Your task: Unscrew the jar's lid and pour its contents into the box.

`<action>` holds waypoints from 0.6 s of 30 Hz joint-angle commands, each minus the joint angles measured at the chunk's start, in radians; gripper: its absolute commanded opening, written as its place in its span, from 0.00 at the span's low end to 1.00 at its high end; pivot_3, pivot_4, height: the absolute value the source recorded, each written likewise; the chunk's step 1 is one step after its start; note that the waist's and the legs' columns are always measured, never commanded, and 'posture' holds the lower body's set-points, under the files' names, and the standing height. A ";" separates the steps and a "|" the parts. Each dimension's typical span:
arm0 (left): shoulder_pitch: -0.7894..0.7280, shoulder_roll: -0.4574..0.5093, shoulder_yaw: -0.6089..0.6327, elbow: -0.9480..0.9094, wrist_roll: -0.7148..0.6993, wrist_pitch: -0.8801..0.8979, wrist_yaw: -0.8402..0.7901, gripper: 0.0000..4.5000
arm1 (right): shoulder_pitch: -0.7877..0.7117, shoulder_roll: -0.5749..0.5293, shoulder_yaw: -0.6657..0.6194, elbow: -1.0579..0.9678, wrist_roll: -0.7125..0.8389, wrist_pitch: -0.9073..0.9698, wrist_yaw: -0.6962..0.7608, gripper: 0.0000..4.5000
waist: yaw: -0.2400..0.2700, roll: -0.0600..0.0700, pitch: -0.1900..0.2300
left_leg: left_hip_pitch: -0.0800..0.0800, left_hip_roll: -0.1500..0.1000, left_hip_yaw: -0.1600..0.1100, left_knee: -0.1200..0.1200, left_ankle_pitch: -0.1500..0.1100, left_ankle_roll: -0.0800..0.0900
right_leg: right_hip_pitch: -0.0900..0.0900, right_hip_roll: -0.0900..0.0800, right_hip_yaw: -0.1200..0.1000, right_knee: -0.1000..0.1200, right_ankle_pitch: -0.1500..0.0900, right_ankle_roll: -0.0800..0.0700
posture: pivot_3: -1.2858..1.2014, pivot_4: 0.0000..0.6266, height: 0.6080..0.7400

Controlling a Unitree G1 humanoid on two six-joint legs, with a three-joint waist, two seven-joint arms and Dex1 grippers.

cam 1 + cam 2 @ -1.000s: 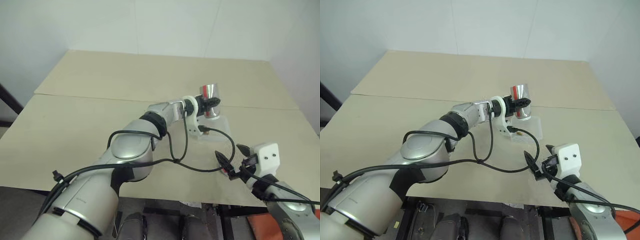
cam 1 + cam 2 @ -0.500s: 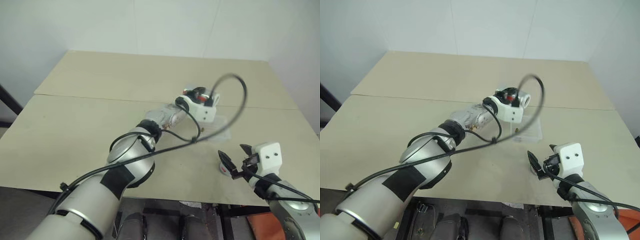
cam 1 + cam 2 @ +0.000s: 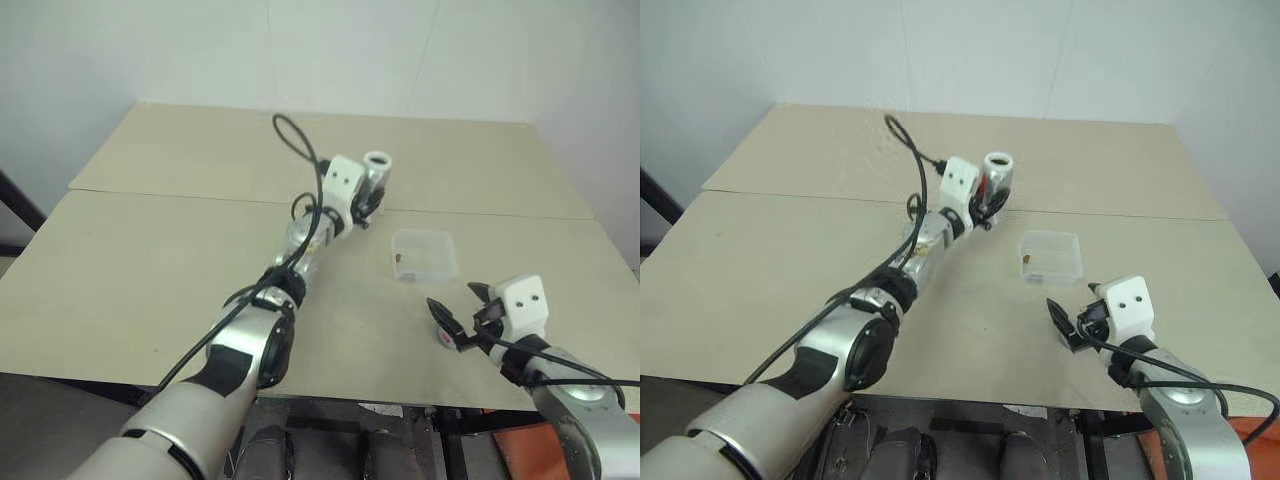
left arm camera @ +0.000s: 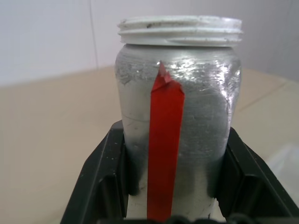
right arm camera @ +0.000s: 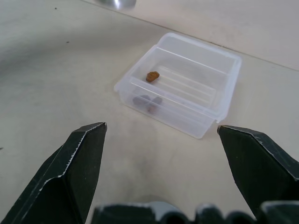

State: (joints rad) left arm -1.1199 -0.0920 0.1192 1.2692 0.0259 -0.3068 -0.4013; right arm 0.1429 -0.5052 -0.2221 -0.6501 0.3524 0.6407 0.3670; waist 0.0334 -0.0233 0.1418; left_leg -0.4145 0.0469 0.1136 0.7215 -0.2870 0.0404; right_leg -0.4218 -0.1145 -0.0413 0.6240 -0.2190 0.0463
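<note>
Since a second ago the left gripper (image 4: pixel 177 186) has turned the jar (image 4: pixel 178 126) upright, mouth up, clamped. Brown contents (image 5: pixel 152 76) lie in the box (image 5: pixel 224 100). Right gripper (image 5: pixel 173 168) stands apart, empty.

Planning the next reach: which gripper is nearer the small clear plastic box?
Right. The right gripper sits just short of the clear plastic box; the left gripper is farther off.

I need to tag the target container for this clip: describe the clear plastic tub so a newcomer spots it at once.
On the beige table, look ahead of the right gripper. The small, shallow, clear plastic rectangular tub sits alone there, holding a tiny brownish bit; the silvery jar is opaque.
</note>
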 commanded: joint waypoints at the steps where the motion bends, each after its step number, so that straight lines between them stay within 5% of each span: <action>1: 0.048 -0.014 -0.033 -0.068 0.011 -0.046 0.016 0.44 | -0.010 -0.015 0.001 -0.002 -0.022 -0.035 0.008 0.99 | 0.001 0.000 0.000 | 0.000 0.000 0.000 0.000 0.000 0.000 | 0.000 0.000 0.000 0.000 0.000 0.000 | 0.52 0.24 1.00; 13: 0.189 0.001 -0.035 -0.116 -0.020 -0.058 0.016 0.44 | -0.003 0.001 -0.002 -0.002 -0.024 -0.038 0.017 0.99 | -0.015 0.000 -0.002 | 0.001 0.000 0.000 0.000 -0.001 0.001 | 0.001 0.000 0.000 0.000 0.000 0.000 | 0.52 0.24 1.00; 18: 0.235 -0.008 -0.043 -0.165 -0.042 -0.062 0.008 0.78 | -0.003 0.003 0.003 0.005 -0.036 -0.046 0.015 1.00 | -0.021 0.000 -0.002 | 0.002 0.000 -0.001 -0.001 -0.001 0.002 | 0.001 0.000 0.000 0.000 0.000 0.000 | 0.52 0.24 1.00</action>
State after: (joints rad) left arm -0.8826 -0.0850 0.0810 1.1490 -0.0015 -0.3621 -0.3917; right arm 0.1399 -0.5004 -0.2091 -0.6285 0.3236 0.6296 0.3832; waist 0.0121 -0.0229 0.1397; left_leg -0.4122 0.0472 0.1129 0.7204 -0.2882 0.0424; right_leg -0.4209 -0.1145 -0.0411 0.6236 -0.2190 0.0463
